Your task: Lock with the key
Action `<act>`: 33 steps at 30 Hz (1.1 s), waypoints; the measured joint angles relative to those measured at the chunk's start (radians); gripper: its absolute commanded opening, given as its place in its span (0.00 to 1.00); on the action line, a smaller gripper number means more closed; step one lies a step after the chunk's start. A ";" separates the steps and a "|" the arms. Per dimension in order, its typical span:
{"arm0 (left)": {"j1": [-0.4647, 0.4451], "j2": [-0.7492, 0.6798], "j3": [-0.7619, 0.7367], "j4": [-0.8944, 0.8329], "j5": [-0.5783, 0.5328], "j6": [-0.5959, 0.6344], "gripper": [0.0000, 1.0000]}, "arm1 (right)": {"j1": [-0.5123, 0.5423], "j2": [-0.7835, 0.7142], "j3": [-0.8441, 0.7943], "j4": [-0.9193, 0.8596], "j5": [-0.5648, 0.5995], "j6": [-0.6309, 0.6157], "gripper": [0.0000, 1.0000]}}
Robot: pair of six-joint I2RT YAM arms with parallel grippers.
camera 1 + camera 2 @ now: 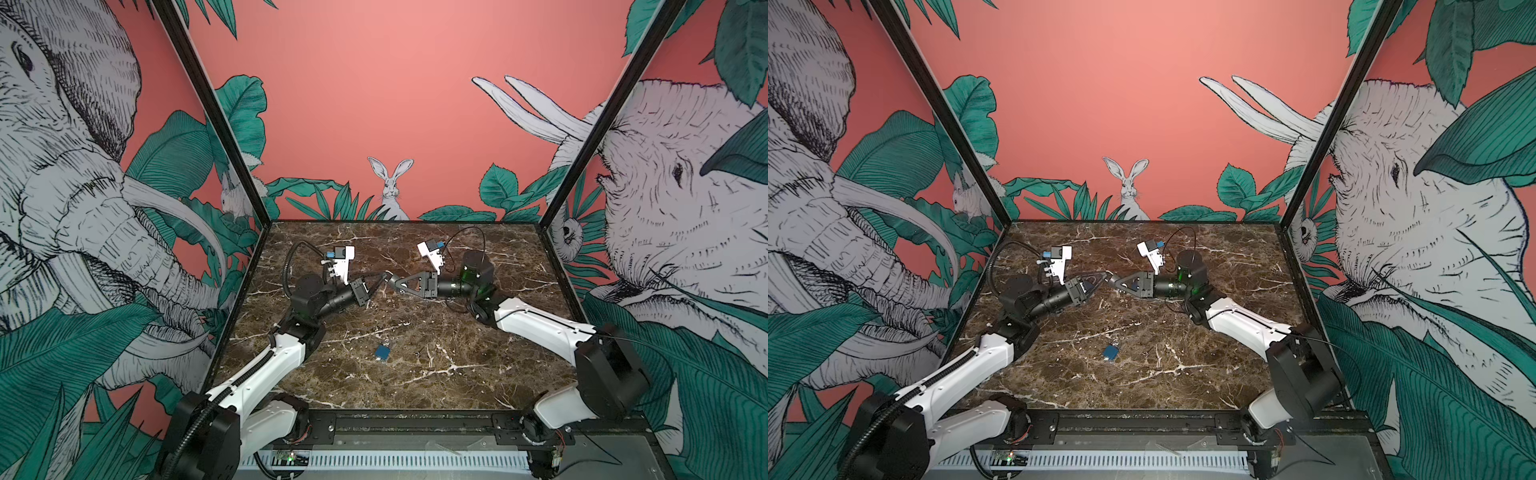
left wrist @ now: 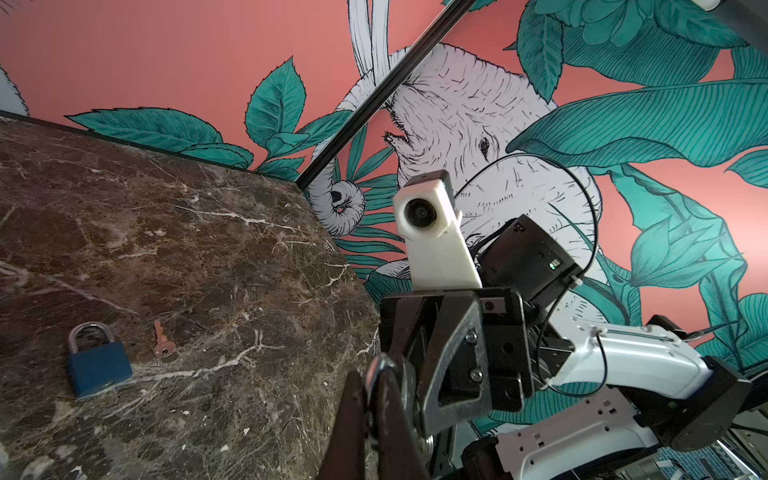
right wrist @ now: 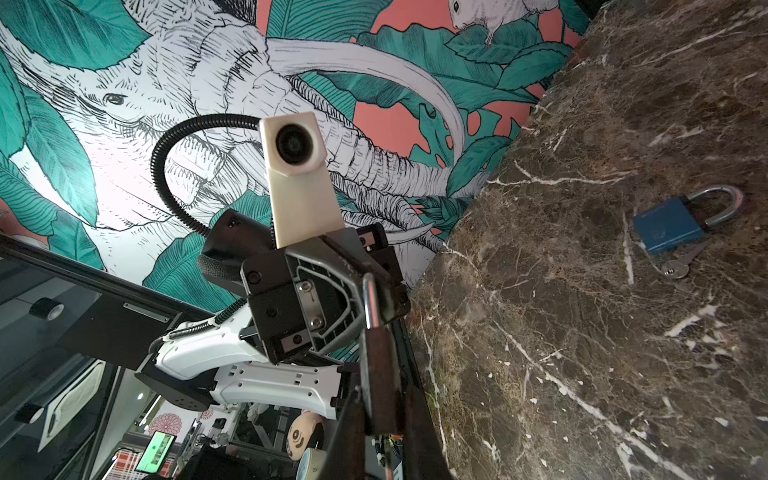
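Two arms rise from the front rail of the dark marble tabletop (image 1: pixel 457 374), the left arm (image 1: pixel 282 353) and the right arm (image 1: pixel 536 324) both reaching away from the viewer and bending inward toward the middle.

Nearest, in the open centre between them, a blue padlock (image 1: pixel 382 352) (image 1: pixel 1111 352) lies flat on the tabletop with its silver shackle pointing toward the back wall. The left wrist view shows it (image 2: pixel 99 370) with a small key (image 2: pixel 161 344) just beside it, lying along its side with the blade pointing the same way as the shackle. In the right wrist view the padlock (image 3: pixel 669 230) and the key (image 3: pixel 675 269) sit so close that I cannot tell whether they touch. In both top views the key is too small to make out. Neither gripper is near them.

Farther back, raised above the tabletop, the left gripper (image 1: pixel 383 277) (image 1: pixel 1106 276) and the right gripper (image 1: pixel 392 280) (image 1: pixel 1113 279) point at each other nose to nose. Each has its jaws drawn together to a narrow tip. The two tips meet, and I cannot tell whether they touch or whether anything thin is pinched there.

Beyond them stands the pink back wall with a drawn rabbit (image 1: pixel 390 187) among green leaves.
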 measured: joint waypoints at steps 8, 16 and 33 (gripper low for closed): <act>-0.002 0.001 0.002 0.038 -0.040 -0.004 0.00 | -0.002 0.028 0.057 -0.004 -0.004 0.000 0.00; -0.003 0.001 0.009 0.051 -0.072 -0.004 0.00 | -0.022 0.085 0.157 -0.046 -0.078 -0.026 0.00; 0.002 0.085 0.045 -0.015 -0.044 -0.023 0.00 | -0.032 0.073 0.004 0.095 -0.015 0.021 0.12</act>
